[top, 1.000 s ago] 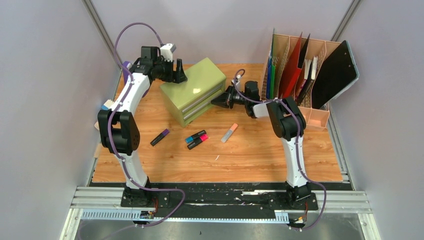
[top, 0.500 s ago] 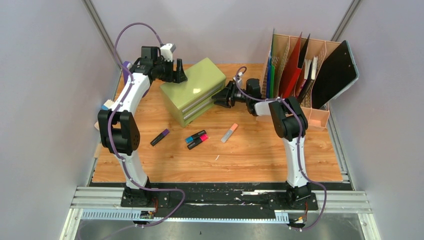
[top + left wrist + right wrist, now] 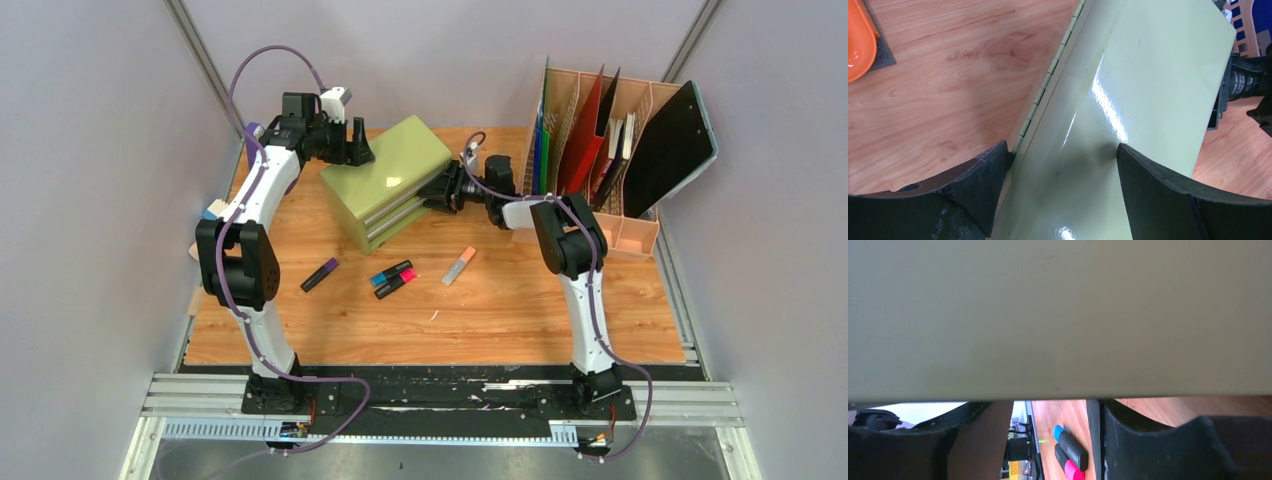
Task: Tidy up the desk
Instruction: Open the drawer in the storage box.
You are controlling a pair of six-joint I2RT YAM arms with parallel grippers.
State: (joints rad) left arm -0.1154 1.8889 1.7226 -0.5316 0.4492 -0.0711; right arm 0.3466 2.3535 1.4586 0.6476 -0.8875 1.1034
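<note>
wood-grain laminate, orange-brown and smooth, covers the desk (image 3: 520, 310), a broad rectangle filling the floor of the cell. a black-and-silver metal rail (image 3: 440, 398) runs along its near edge, where both arm bases are bolted.

a small olive-green drawer chest (image 3: 385, 172) sits askew on the far middle of the desk. it is boxy with a glossy painted top that throws back a bright streak of light, and a ribbed hinge strip runs down one long edge. the left gripper (image 3: 356, 150) hangs over the chest's far-left corner with its matte black, rough-edged fingers (image 3: 983, 175) spread wide. one sits by the hinge edge and the other over the shiny top, and nothing is pinched between them. the right gripper (image 3: 436, 193) is up against the chest's right end. in the right wrist view the flat green wall fills most of the frame, and the two dark fingers stand apart below it with the blue and pink markers on the desk showing between them.

four stubby marker pens lie loose on the near side of the chest: a purple one (image 3: 320, 274), a blue one (image 3: 391, 272) touching a pink one (image 3: 397, 284), and a pale orange one (image 3: 459, 265) off to the right. a tan slotted file rack (image 3: 640, 235) at the far right holds upright folders in blue, green, red and black. a rounded, glossy orange object (image 3: 858, 42) shows at the edge of the left wrist view.
</note>
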